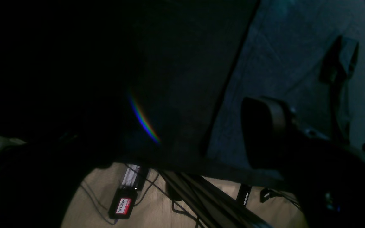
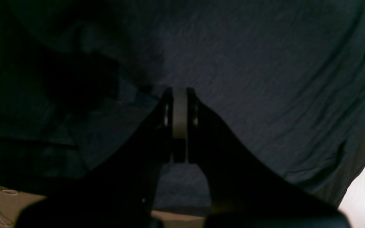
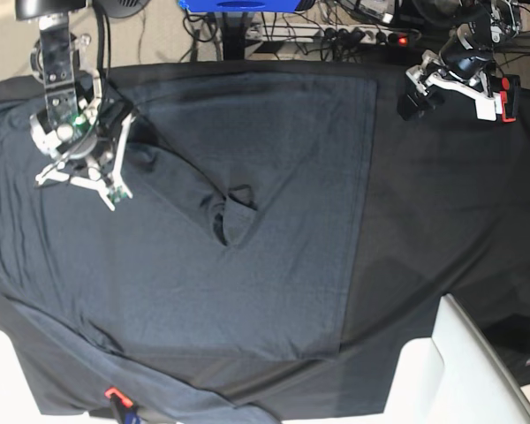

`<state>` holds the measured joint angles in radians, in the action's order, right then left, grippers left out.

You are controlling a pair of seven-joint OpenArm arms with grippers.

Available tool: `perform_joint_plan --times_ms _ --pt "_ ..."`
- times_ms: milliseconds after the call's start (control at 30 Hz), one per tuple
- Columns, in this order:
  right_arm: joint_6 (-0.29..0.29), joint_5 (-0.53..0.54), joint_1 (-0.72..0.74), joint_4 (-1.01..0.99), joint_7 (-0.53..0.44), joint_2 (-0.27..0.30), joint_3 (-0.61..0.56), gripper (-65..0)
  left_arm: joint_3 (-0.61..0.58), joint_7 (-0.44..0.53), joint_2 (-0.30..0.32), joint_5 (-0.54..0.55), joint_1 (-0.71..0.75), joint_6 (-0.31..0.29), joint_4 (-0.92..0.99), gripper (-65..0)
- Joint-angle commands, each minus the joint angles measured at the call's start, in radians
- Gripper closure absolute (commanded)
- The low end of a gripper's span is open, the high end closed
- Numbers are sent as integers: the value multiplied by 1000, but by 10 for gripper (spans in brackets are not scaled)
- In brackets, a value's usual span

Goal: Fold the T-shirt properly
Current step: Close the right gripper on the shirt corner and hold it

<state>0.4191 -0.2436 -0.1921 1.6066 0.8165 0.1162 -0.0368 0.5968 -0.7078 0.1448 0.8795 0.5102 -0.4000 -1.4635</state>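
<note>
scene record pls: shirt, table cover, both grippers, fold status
shirt: T-shirt spread over the table, bunched wrinkle near its middle
cover: black cloth under it, bare on the left arm's side
right gripper: shut, low over the shirt; a pinch of fabric cannot be confirmed
left gripper: open, over the cloth, off the shirt
fold: no clean fold visible yet

A red-and-white label on a small black box on the floor bears printed lettering.
</note>
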Motion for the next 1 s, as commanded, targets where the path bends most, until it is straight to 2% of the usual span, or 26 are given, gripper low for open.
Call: perform_joint_plan --times_ms 0,100,133,167,333,367,433,533,633,967 --pt "-4 -3 13 19 -1 7 2 0 7 10 11 17 5 -12 -12 -563" --pt "-4 -3 18 19 39 9 2 -11 7 10 11 17 5 -12 -12 -563" --pt "-4 -3 15 22 54 7 2 -42 7 12 11 17 5 -12 -12 -563" --pt "-4 -3 10 33 63 7 2 -87 7 12 11 17 5 -12 -12 -563" --pt "-2 -3 -53 119 57 4 -7 -395 7 12 11 17 3 -12 -12 -563" --pt "-2 -3 -53 120 56 4 -7 -426 7 12 11 17 1 -12 -12 -563" --pt "-2 -3 -53 114 51 6 -7 -428 7 12 11 17 1 -12 -12 -563" --pt "-2 -3 -51 85 50 4 -7 -366 7 12 11 17 1 -12 -12 -563" --pt "-2 -1 -43 51 45 1 -7 -333 7 12 11 17 1 -12 -12 -563" --pt "-2 -1 -33 -53 -32 0 -5 -330 7 12 11 16 1 -12 -10 -563"
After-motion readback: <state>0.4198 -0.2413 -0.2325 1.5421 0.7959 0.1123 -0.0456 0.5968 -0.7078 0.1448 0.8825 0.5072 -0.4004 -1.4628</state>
